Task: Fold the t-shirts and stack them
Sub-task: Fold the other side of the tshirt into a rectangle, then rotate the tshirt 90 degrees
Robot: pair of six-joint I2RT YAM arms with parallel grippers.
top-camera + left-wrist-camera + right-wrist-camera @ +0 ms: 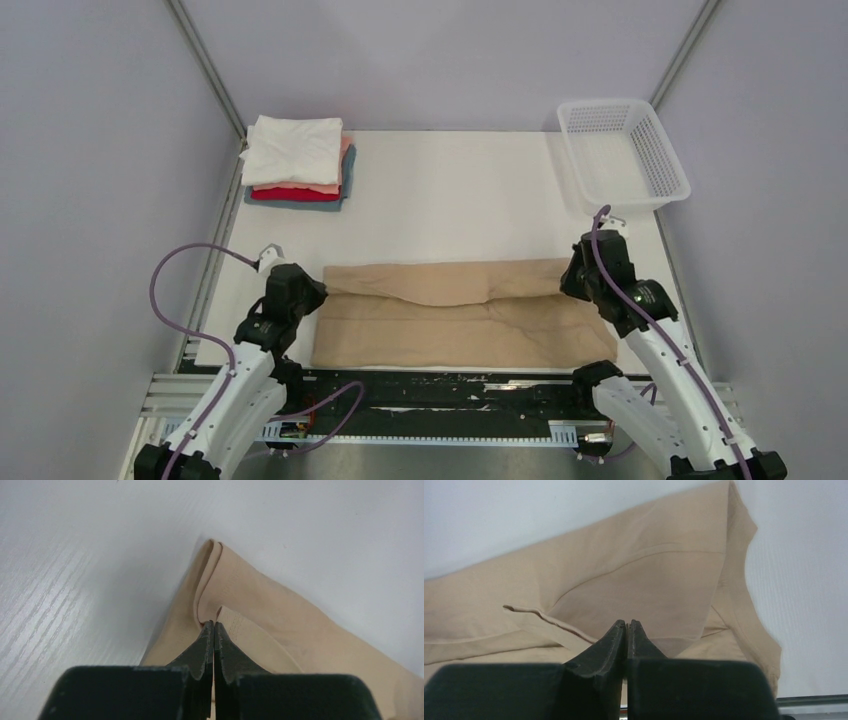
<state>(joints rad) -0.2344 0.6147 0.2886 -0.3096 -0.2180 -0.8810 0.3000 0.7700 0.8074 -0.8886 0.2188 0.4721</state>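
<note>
A tan t-shirt [450,320] lies in a long band across the near part of the white table [450,200], its rear edge folded over toward the front and sagging in the middle. My left gripper [312,292] is shut on the shirt's left end; in the left wrist view the closed gripper [214,624] pinches the doubled cloth edge [280,625]. My right gripper [572,278] is just starting to open above the right end; in the right wrist view the barely open gripper [627,623] is over the tan cloth [634,575]. A stack of folded shirts stands at the back left, white [295,148] on top, then pink, red [295,194] and blue-grey.
A white plastic mesh basket [655,140] stands at the back right corner, partly over the table's edge. A black rail [450,385] runs along the near edge between the arm bases. Grey walls close in the left, right and back.
</note>
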